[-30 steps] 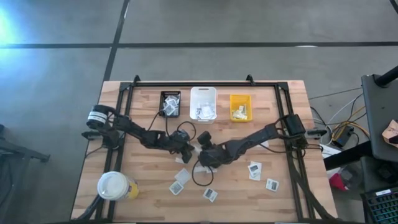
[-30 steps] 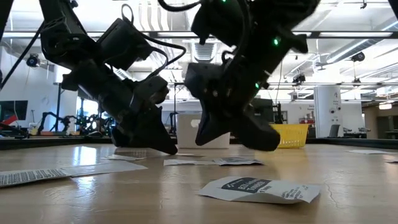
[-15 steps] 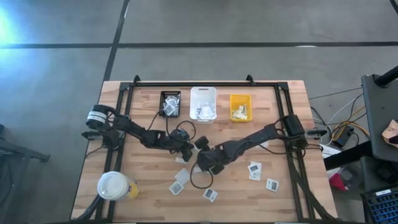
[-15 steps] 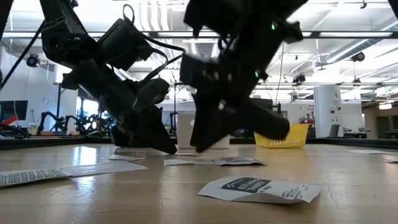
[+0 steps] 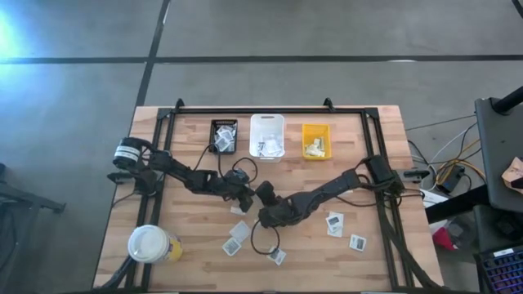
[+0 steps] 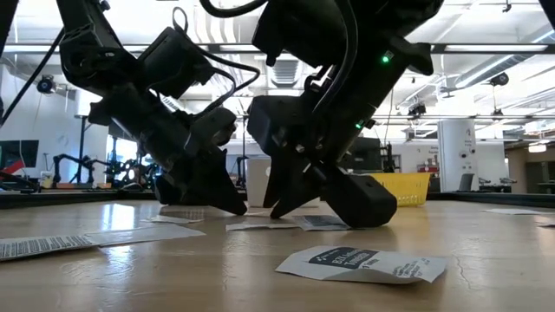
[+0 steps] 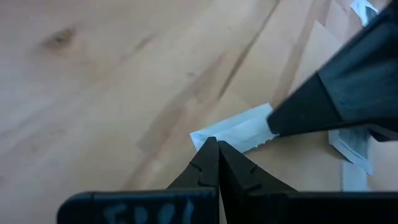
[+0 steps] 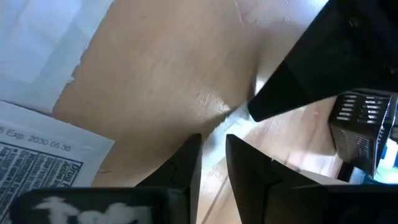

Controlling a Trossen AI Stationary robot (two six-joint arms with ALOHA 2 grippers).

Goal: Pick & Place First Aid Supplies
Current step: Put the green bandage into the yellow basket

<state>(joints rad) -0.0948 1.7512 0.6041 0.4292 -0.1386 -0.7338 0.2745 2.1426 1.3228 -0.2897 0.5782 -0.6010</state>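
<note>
Far left of the table (image 5: 122,212), near the front corner, stands a large white-lidded cup (image 5: 148,242) — not part of the work.

The left gripper (image 5: 243,198) is down at mid-table, its fingers pressed fully together. Its wrist view shows the tips meeting right at the near edge of a small white packet (image 7: 239,129) lying flat on the wood; whether that edge is actually pinched cannot be told.

Just beside it, the right gripper (image 5: 263,214) is also low over the boards, with a narrow gap between its fingers and the end of a small white packet seen between them. A printed packet (image 8: 37,165) lies flat close by in its wrist view.

Further packets lie loose toward the front: a pair (image 5: 236,237) below the grippers, one (image 5: 279,256) near the front edge, and two (image 5: 335,223) further right. At the back stand a black bin (image 5: 224,135), a white bin (image 5: 267,136) and a yellow bin (image 5: 316,140), each already holding some items.

Handling judgement: the packets appear light, thin and limp — likely to slide on the wood rather than lift. An edge or corner offers the best hold, possibly with the second gripper steadying the packet.
</note>
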